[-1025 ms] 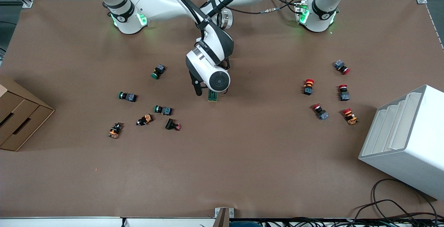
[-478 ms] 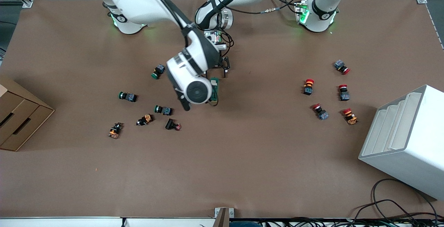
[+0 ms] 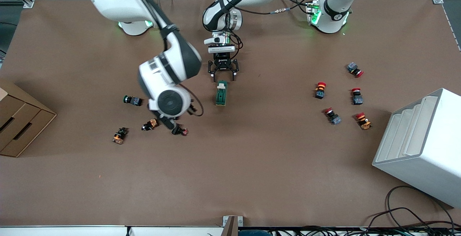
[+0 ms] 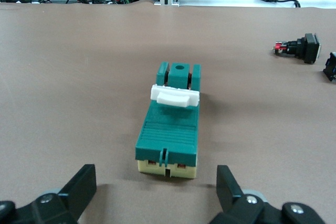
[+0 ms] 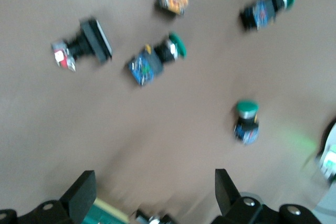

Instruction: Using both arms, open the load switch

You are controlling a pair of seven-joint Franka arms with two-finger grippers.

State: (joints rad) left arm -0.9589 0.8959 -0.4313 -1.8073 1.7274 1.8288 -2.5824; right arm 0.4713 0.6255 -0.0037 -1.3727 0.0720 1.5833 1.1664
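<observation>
While lying flat on the brown table [image 3: 252, 164] near its middle, load switch [image 3: 221, 93] rests free of both grippers, white sliding piece [image 4: 175, 95] raised across the dark-green body toward the end nearer the robots' bases. Left gripper [image 3: 223, 74] low over the table just at the switch's end nearer the robots' bases, fingers [image 4: 80, 184] spread wide and apart from the switch, nothing between them. Right gripper [image 5: 152, 195] up in the air over the cluster of push buttons toward the right arm's end of the table, fingers parted and empty; from the front mostly hidden under its own white wrist. Below it in the right wrist view, three green-capped push buttons lying on their sides, plus a black button with a red tip [image 5: 81, 45]. Red-capped push buttons [image 3: 319, 89] grouped toward the left arm's end, near a white stepped rack [image 3: 421, 146]. Cardboard drawer box [image 3: 18, 122] at the right arm's end.
</observation>
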